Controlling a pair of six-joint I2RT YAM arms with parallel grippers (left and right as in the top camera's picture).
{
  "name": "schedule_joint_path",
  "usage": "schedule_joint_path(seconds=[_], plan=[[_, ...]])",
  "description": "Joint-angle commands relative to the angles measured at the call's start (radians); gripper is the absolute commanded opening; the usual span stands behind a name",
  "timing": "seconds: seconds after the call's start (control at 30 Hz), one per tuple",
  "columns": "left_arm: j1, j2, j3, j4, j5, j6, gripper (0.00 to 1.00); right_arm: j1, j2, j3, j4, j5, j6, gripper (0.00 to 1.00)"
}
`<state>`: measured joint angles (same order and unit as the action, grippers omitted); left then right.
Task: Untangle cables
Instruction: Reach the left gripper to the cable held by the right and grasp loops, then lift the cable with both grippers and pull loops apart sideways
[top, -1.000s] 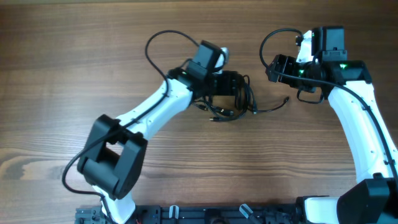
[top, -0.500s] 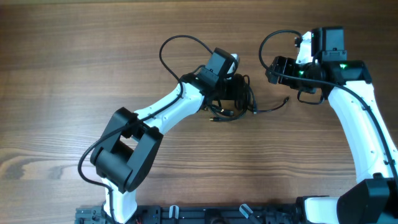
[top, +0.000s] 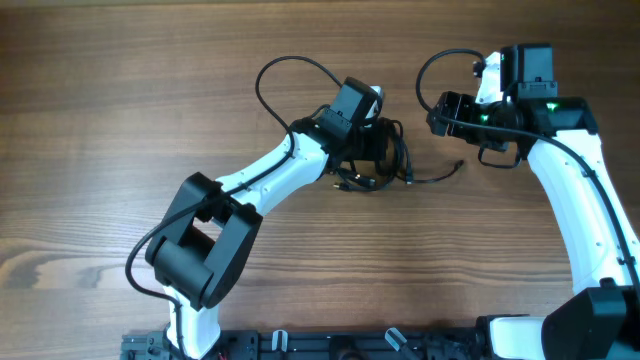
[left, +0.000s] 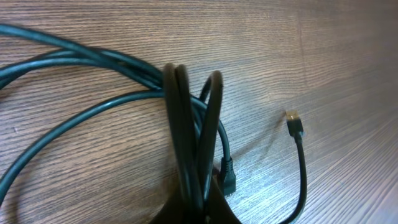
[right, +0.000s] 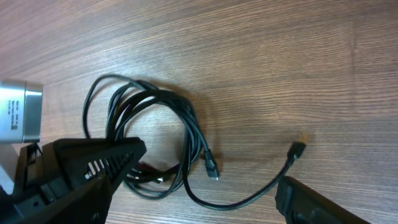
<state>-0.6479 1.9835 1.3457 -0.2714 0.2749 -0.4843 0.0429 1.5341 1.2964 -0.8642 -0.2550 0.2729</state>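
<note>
Black cables (top: 375, 160) gripped at mid-worktop

Bundled in tight loops near the middle of the worktop (top: 100, 100), slightly toward the far edge, with one plug end (top: 460, 160) trailing toward the right edge. Pinched, several strands together, by the left pincer (left: 200, 198). Already at the bundle a second ago, then held motionless for the last half second: probably a grip just settled, no pull begun. At the right pincer (right: 211, 168): spread wide, empty, poised beside the trailing end. Still fully tangled; separating yet to start.
</note>
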Motion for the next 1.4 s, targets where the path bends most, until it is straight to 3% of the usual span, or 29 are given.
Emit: schedule_joint_path(seconds=[0.0, 0.13, 0.23, 0.37, 0.5, 0.8, 1.17, 1.37], plan=[[0.000, 0.011, 0.001, 0.006, -0.013, 0.046, 0.04, 0.003, 0.005, 0.006, -0.001, -0.076, -0.069, 0.86], [0.027, -0.064, 0.001, -0.005, 0.071, 0.185, 0.04, 0.003, 0.005, 0.006, -0.001, -0.160, -0.150, 0.84], [0.070, -0.160, 0.001, -0.013, 0.137, 0.190, 0.04, 0.003, 0.005, 0.006, 0.007, -0.235, -0.208, 0.78], [0.140, -0.261, 0.001, -0.026, 0.331, 0.189, 0.04, 0.003, 0.005, 0.006, 0.020, -0.342, -0.269, 0.69], [0.183, -0.275, 0.001, -0.075, 0.479, 0.189, 0.04, 0.003, 0.005, 0.006, 0.045, -0.385, -0.273, 0.67], [0.225, -0.275, 0.001, -0.109, 0.503, 0.153, 0.04, 0.022, 0.024, 0.004, 0.036, -0.407, -0.351, 0.67], [0.314, -0.275, 0.001, -0.069, 0.708, 0.132, 0.04, 0.043, 0.149, 0.004, 0.039, -0.397, -0.352, 0.54], [0.325, -0.275, 0.001, -0.060, 0.731, 0.121, 0.04, 0.043, 0.149, 0.004, 0.069, -0.549, -0.352, 0.26]])
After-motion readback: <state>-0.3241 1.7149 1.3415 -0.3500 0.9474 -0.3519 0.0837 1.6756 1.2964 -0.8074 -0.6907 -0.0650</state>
